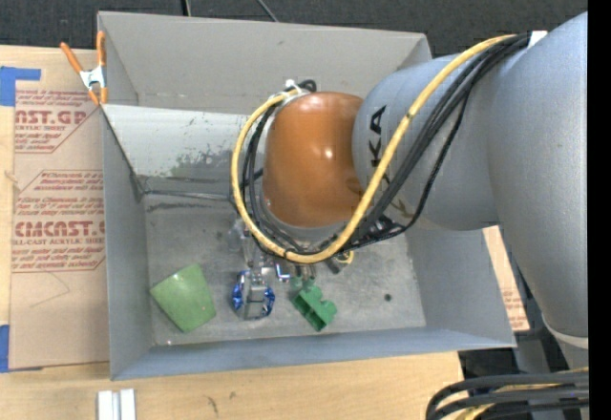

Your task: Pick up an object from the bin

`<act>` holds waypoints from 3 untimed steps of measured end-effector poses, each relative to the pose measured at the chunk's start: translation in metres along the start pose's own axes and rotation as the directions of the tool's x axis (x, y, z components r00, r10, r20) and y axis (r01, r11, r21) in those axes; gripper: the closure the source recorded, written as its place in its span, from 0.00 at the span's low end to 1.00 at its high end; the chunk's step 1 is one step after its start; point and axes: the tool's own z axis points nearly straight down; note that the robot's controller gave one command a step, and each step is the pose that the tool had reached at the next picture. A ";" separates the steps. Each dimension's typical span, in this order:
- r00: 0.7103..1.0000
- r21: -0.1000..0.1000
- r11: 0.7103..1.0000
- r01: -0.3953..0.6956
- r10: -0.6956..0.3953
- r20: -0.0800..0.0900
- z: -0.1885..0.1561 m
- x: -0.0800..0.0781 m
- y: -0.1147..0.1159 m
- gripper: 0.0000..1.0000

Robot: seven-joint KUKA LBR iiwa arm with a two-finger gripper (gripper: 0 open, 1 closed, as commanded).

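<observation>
Near the bin's wall at the lower edge of the view, about midway along it, my tool (256, 273) hangs low over the floor of the grey metal bin (124, 218). It sits under the arm's rounded orange cover (310, 160). From this high angle the cover and a loop of yellow and black cables (250, 136) hide most of the tool. I cannot tell whether it is wide or narrow, or whether it grips anything.

Directly below the tool's tip, a small thing of blue and shiny silver (252, 298) lies on the bin floor. It is too small for me to make out its kind, and I cannot tell whether the tool touches it.

Just to the right of it lies a dark green blocky piece (315, 308), tilted and close to the same wall. To the left, a little apart, a pale green cup (186, 297) lies on its side near the bin's lower left corner. These three things form a loose row along that wall, and none touches another.

The floor around them is scuffed grey metal. The thick grey arm (477, 141) comes in over the bin's right rim and covers the right part of the bin.
</observation>
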 end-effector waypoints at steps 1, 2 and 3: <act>0.977 0.002 0.977 0.211 -0.211 0.004 -0.032 -0.007 -0.007 0.00; 0.896 0.001 0.896 0.443 -0.443 -0.004 0.054 -0.019 -0.028 0.00; 0.686 0.000 0.686 0.728 -0.728 -0.003 0.104 -0.033 -0.061 0.00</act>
